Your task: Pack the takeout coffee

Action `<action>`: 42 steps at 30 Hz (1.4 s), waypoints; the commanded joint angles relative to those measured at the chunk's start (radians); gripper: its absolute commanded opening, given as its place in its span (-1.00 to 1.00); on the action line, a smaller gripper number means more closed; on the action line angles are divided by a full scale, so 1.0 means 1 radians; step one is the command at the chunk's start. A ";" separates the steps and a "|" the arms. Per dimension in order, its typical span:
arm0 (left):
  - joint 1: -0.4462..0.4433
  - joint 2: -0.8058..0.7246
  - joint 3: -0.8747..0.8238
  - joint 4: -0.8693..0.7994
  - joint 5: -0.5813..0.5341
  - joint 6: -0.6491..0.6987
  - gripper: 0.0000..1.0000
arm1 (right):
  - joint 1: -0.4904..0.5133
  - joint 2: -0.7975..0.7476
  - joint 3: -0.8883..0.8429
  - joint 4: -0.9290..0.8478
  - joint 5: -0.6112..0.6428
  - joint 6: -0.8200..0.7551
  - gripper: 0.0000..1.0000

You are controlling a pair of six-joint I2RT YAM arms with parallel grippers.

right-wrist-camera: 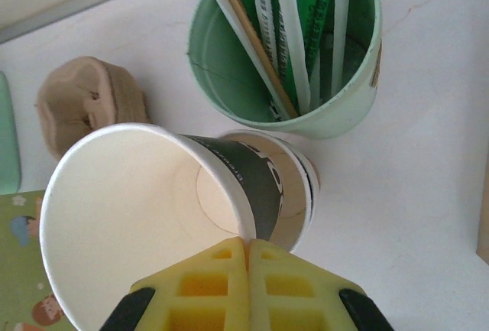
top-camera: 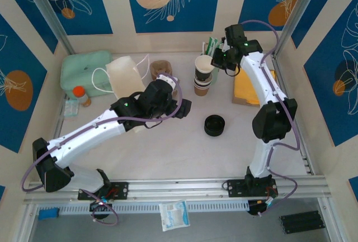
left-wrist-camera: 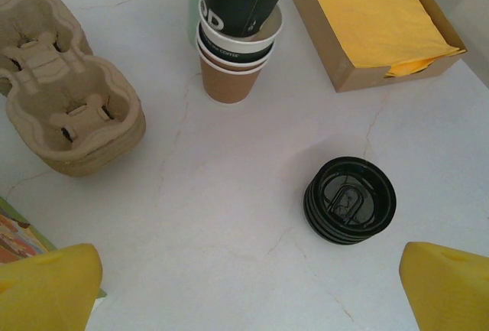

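Right end effector (right-wrist-camera: pixel 248 248) closed on rim of paper cup (right-wrist-camera: pixel 137 216), pinching one wall only. Left end effector (left-wrist-camera: pixel 248 289) wide open, empty, hovering above worktop (left-wrist-camera: pixel 229 216) near stack of black lids (left-wrist-camera: pixel 350 199).

Risks:
- Thin rim may buckle or slip out of pinch.
- Cup tilted, base nearly clear of nested cup stack (left-wrist-camera: pixel 233 63); next cup may lift with it.
- Stack may tip toward green holder of stirrers (right-wrist-camera: pixel 336 117) just beside.

Cup condition: dark green wall, white lettering, white interior, empty, no lid fitted.
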 commanded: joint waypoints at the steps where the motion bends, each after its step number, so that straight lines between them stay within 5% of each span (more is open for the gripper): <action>1: -0.006 -0.030 -0.017 0.017 -0.029 -0.015 0.99 | 0.006 -0.063 -0.006 0.017 -0.031 0.001 -1.00; 12: -0.007 -0.083 -0.065 0.017 -0.051 -0.026 0.99 | 0.031 -0.245 -0.082 0.054 -0.074 0.014 -1.00; 26: -0.007 -0.240 -0.241 0.020 -0.007 -0.116 0.99 | 0.227 -0.595 -0.613 0.162 -0.048 0.061 -1.00; 34: -0.006 -0.253 -0.284 0.022 0.015 -0.140 0.99 | 0.381 -0.629 -0.839 0.187 0.033 0.089 -1.00; 42: -0.007 -0.225 -0.290 0.041 0.033 -0.146 0.99 | 0.406 -0.607 -0.936 0.228 0.079 0.098 -1.00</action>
